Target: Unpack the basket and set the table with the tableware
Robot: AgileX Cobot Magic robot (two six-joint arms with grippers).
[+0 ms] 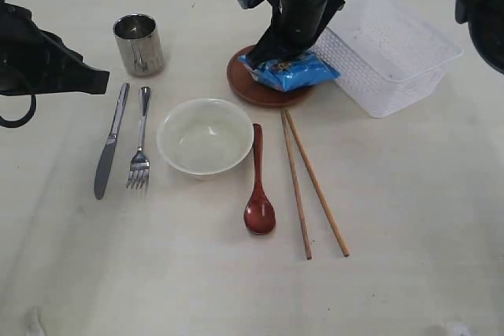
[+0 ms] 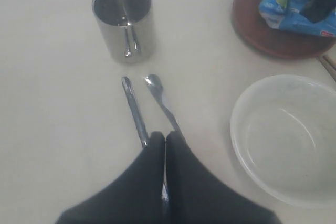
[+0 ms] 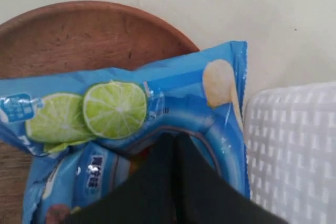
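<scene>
The white lattice basket (image 1: 441, 64) stands at the back right of the table (image 1: 409, 234). Laid out on the table are the steel cup (image 1: 139, 43), knife (image 1: 110, 143), fork (image 1: 141, 147), white bowl (image 1: 169, 127), red-brown spoon (image 1: 258, 194) and two chopsticks (image 1: 316, 182). A blue crisp packet (image 1: 295, 70) lies on the brown plate (image 1: 244, 84). My right gripper (image 3: 173, 137) is shut, its tips down on the packet (image 3: 157, 93); no fold of the packet shows between the jaws. My left gripper (image 2: 165, 137) is shut and empty above the knife (image 2: 134, 108) and fork (image 2: 160, 98) handles.
The basket (image 3: 294, 145) sits right beside the plate (image 3: 79, 35). The cup (image 2: 124, 22) stands just beyond the cutlery handles, the bowl (image 2: 239, 129) beside them. The left arm (image 1: 47, 68) hangs over the table's left edge.
</scene>
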